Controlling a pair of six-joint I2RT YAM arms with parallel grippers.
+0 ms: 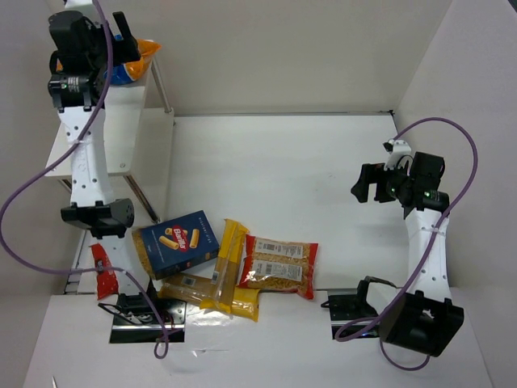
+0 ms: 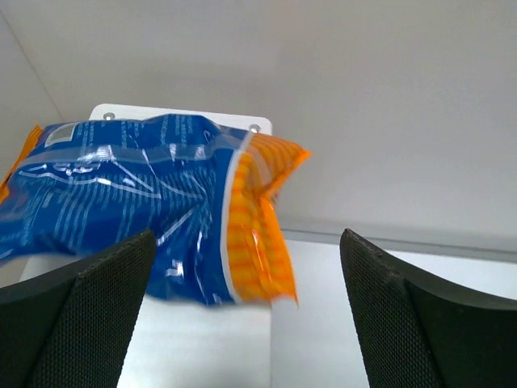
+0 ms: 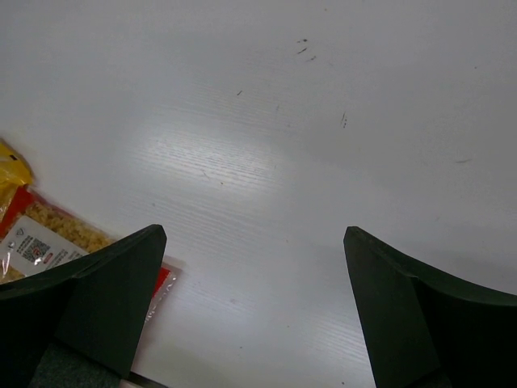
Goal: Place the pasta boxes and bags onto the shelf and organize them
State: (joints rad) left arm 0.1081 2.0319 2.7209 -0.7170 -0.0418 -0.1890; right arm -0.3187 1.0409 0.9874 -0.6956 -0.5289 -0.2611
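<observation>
On shelf (image 2: 202, 343) top tier: crinkly blue bag (image 2: 145, 202), orange-striped end.

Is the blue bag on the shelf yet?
Yes. The blue bag lies atop the shelf; left fingers open, not holding it.

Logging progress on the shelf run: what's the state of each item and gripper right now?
shelf: upright
blue bag: lying on the top tier, not gripped
left gripper: open, at the bag
right gripper: open, empty, above the table
blue carton: flat on table, not shelved
spaghetti packs: lying on table, overlapping
red-trimmed bag: flat on table
</observation>
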